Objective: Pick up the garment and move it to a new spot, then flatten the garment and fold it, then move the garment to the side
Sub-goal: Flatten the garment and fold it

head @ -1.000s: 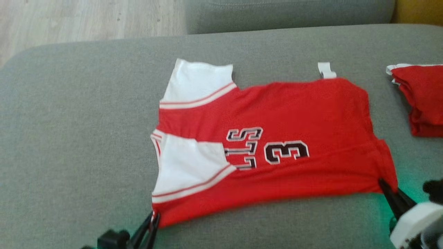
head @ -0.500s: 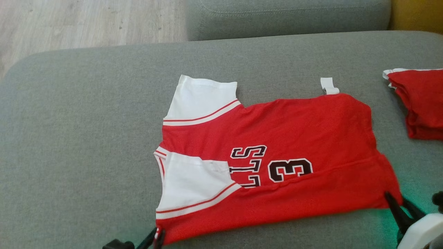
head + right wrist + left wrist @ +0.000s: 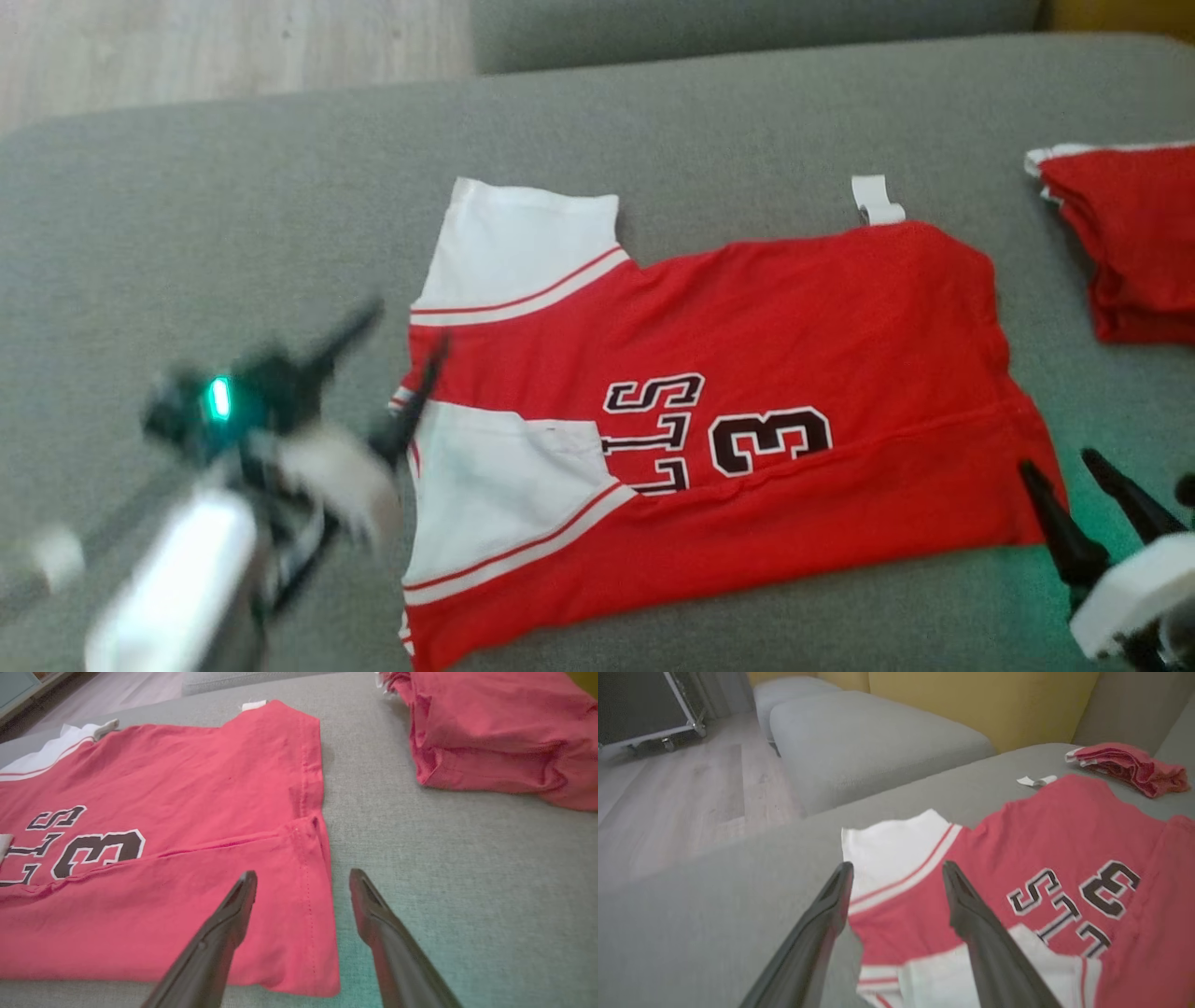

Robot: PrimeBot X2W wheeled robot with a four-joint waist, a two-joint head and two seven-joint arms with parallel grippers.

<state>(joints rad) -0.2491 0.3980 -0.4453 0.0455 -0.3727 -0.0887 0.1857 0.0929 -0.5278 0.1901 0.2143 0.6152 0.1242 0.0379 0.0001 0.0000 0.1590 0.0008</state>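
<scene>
The red garment (image 3: 803, 308) carries a big black numeral "3" (image 3: 770, 441) outlined in white, lying on its side as seen from the head view. Next to it run black block letters (image 3: 658, 431) in the same outline, ending in "S" after what look like two "L"s; the folded white sleeve (image 3: 504, 485) covers the rest. The white tag (image 3: 876, 198) at the garment's edge is too small to read.
</scene>
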